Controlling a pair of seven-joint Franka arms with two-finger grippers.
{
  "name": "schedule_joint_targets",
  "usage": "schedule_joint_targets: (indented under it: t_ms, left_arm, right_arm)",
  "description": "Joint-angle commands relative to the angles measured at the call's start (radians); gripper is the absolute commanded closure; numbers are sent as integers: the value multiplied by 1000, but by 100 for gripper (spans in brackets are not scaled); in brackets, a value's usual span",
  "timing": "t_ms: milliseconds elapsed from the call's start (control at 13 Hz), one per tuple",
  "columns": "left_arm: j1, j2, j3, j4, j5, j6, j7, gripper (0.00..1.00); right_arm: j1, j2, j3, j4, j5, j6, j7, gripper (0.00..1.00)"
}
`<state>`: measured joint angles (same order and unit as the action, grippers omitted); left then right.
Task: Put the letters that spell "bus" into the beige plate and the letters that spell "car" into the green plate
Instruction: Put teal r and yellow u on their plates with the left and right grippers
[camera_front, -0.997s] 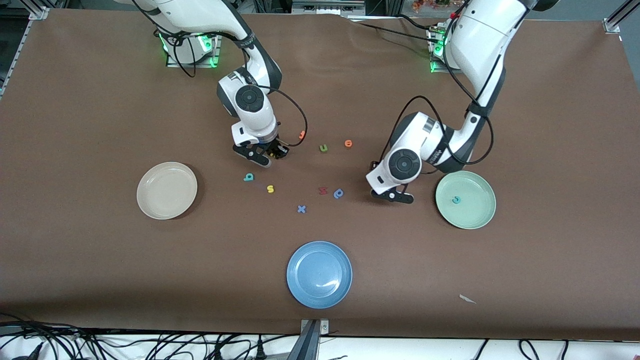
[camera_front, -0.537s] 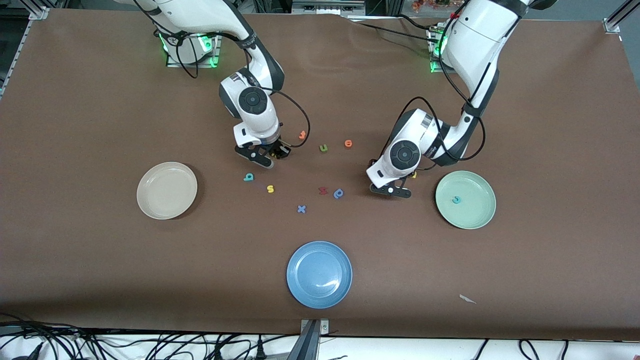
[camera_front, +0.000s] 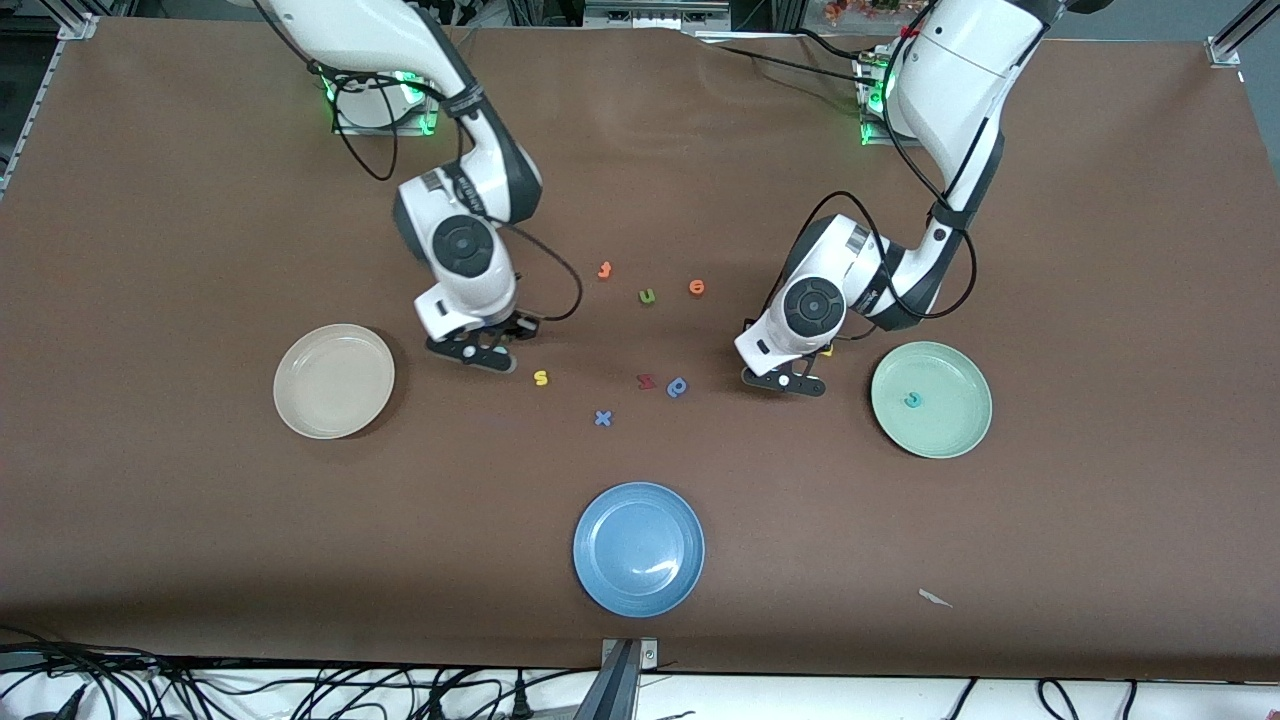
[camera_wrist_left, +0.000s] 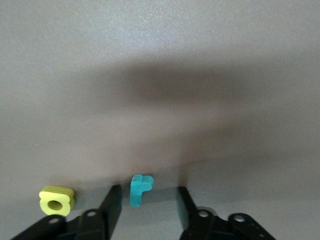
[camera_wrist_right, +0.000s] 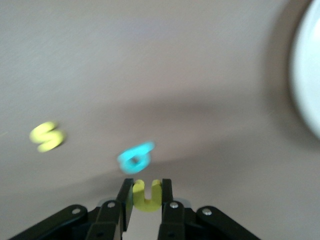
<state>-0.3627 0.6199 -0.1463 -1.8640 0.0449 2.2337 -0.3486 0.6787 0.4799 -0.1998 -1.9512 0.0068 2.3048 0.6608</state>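
Observation:
My right gripper (camera_front: 487, 354) (camera_wrist_right: 147, 182) is shut on the yellow "u" (camera_wrist_right: 146, 197) and hangs over the teal "b" (camera_wrist_right: 135, 157), which the arm hides in the front view. The yellow "s" (camera_front: 541, 378) (camera_wrist_right: 46, 136) lies beside it. The beige plate (camera_front: 333, 380) (camera_wrist_right: 310, 85) stands bare toward the right arm's end. My left gripper (camera_front: 788, 380) (camera_wrist_left: 148, 191) is low at the table, open, with the teal "r" (camera_wrist_left: 139, 189) between its fingers and a gap on each side. The yellow "a" (camera_wrist_left: 56, 200) lies next to it. The teal "c" (camera_front: 911, 400) lies in the green plate (camera_front: 960, 420).
Loose letters lie mid-table: an orange one (camera_front: 604, 270), a green "u" (camera_front: 647, 296), an orange "e" (camera_front: 696, 288), a red one (camera_front: 646, 381), a blue "p" (camera_front: 677, 387) and a blue "x" (camera_front: 602, 418). A blue plate (camera_front: 638, 548) stands nearest the front camera. A white scrap (camera_front: 935, 598) lies near the front edge.
My right arm has carried the yellow "u" toward the beige plate and now covers the teal "b". My left gripper has narrowed its fingers around the teal "r".

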Motion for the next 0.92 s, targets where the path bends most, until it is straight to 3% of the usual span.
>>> schedule_joint_targets:
  t_ms: [0, 153, 384, 614, 690, 767, 844]
  left_arm:
    - [11, -14, 2, -18, 3, 9, 14, 85]
    - [11, -22, 2, -18, 3, 9, 14, 100]
    - [13, -51, 5, -14, 3, -14, 8, 100]
    - [85, -126, 10, 11, 4, -147, 55, 100]
    - [117, -135, 10, 23, 4, -184, 103, 100]
    - [160, -143, 10, 26, 4, -198, 149, 100]
    - [203, -146, 11, 26, 4, -200, 210, 100]
  right_arm:
    - [1, -29, -99, 0, 10, -39, -238, 77]
    - [1, -29, -170, -5, 12, -38, -407, 77]
    - [-25, -27, -243, -14, 13, -22, -649, 76]
    - [-126, -8, -242, -14, 74, 33, -863, 74]
    - [-154, 9, -241, -14, 125, 59, -932, 67]
    - [-174, 29, -237, -9, 203, 71, -981, 42]
    - [-176, 37, -236, -3, 296, 67, -991, 3]
